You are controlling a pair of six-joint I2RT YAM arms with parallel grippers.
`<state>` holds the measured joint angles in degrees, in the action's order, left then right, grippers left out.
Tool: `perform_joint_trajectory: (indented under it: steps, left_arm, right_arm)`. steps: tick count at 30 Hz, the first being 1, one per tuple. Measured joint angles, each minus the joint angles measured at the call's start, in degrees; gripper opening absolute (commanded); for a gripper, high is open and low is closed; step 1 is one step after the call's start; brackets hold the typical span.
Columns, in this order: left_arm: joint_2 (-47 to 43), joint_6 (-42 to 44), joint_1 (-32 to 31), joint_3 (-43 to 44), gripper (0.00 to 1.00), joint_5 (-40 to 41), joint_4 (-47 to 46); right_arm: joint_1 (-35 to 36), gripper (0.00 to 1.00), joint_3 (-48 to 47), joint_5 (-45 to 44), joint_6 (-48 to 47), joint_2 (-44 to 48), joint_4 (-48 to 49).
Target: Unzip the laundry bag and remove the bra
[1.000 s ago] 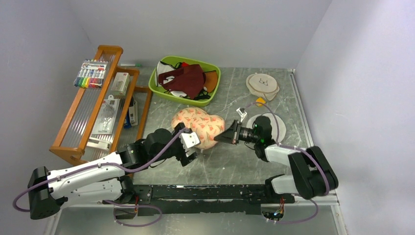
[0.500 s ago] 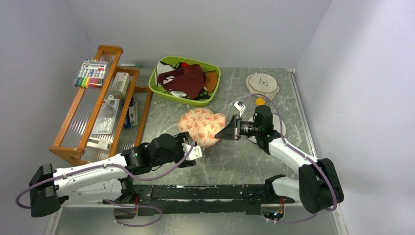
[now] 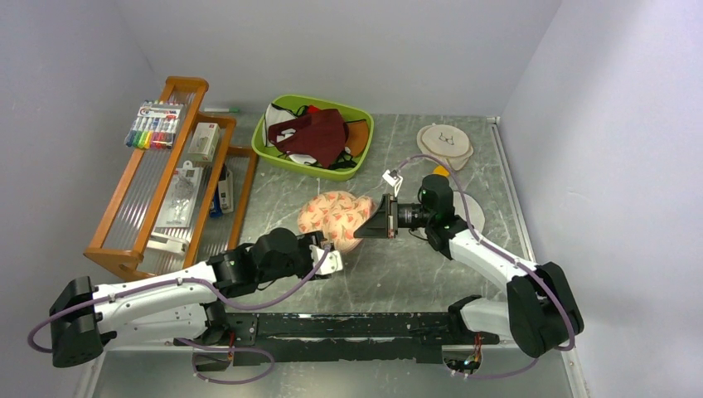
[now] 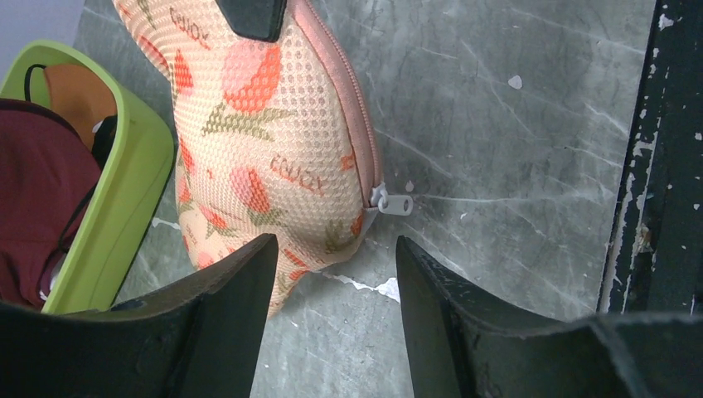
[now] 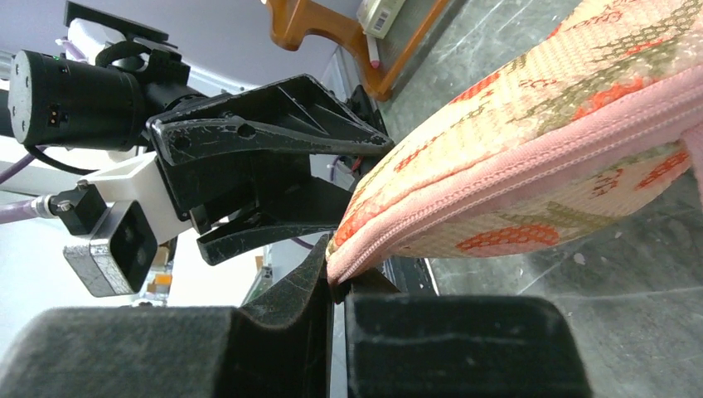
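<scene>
**Right jaws clamp the pouch edge, left jaws gape at the zip pull**

From the top camera, the laundry bag (image 3: 334, 214) lies mid-bench (image 3: 398, 269), zip shut, just in front of the green tray (image 3: 366, 133) with its maroon garment (image 3: 319, 133). The right gripper (image 3: 375, 224) is hard up against the bag's right end. The left gripper (image 3: 329, 259) sits at its near edge.

On the left wrist camera the jaws are spread wide. The bag's near tip lies just beyond them and in line with the gap, and whether either finger touches it cannot be told. The white zip pull (image 4: 396, 204) sticks out above the bench from the end of the pink edging.

On the right wrist camera the jaws are pressed together, pinching the pink zip edging, and the bag's printed body runs off up and to the right.
</scene>
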<state>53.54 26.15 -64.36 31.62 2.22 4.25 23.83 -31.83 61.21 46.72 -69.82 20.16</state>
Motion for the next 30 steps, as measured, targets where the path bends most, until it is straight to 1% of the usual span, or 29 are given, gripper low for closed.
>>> perform_joint_trajectory:
  steps: [8, 10, 14, 16, 17, 18, 20, 22, 27, 30]
  left_arm:
    - [0.72, -0.04, 0.0, -0.31, 0.53, -0.24, -0.17]
    - [1.03, -0.24, 0.0, -0.31, 0.46, -0.37, -0.15]
    - [1.46, -0.63, 0.0, -0.31, 0.26, -0.66, -0.07]
    - [1.62, -0.9, 0.0, -0.17, 0.16, -0.79, 0.15]
    - [1.7, -1.05, 0.0, 0.0, 0.12, -0.83, 0.44]
    - [1.84, -1.29, 0.0, 0.39, 0.08, -0.85, 0.87]
    - [2.38, -2.03, 0.02, 1.57, 0.07, -0.79, 2.01]
    - [3.3, -3.21, 0.02, 3.21, 0.07, -0.42, 3.32]
    - [5.25, -8.59, 0.02, 7.34, 0.07, 2.01, 7.3]
    - [5.38, -11.32, 0.04, 8.46, 0.07, 2.71, 8.26]
  right_arm:
    - [2.03, 0.0, -0.9, -0.09, 1.68, -1.31, 1.11]
    - [2.32, 0.0, -1.14, -0.11, 1.9, -1.9, 1.38]
    - [2.99, 0.0, -1.84, -0.13, 1.97, -3.06, 1.27]
    - [3.3, 0.0, -2.91, -0.37, 0.83, -3.48, -0.26]
    - [3.45, 0.02, -4.15, -0.79, -0.42, -3.76, -2.43]
    - [3.63, 0.05, -5.44, -1.31, -2.05, -4.0, -4.7]
    - [3.82, 0.11, -8.41, -3.13, -5.9, -4.57, -10.01]
    - [3.98, 0.2, -11.96, -5.99, -10.34, -5.2, -16.17]
    - [4.0, 0.5, -18.18, -15.37, -19.74, -7.13, -27.15]
    - [4.13, 0.64, -21.62, -21.68, -23.93, -7.74, -33.51]
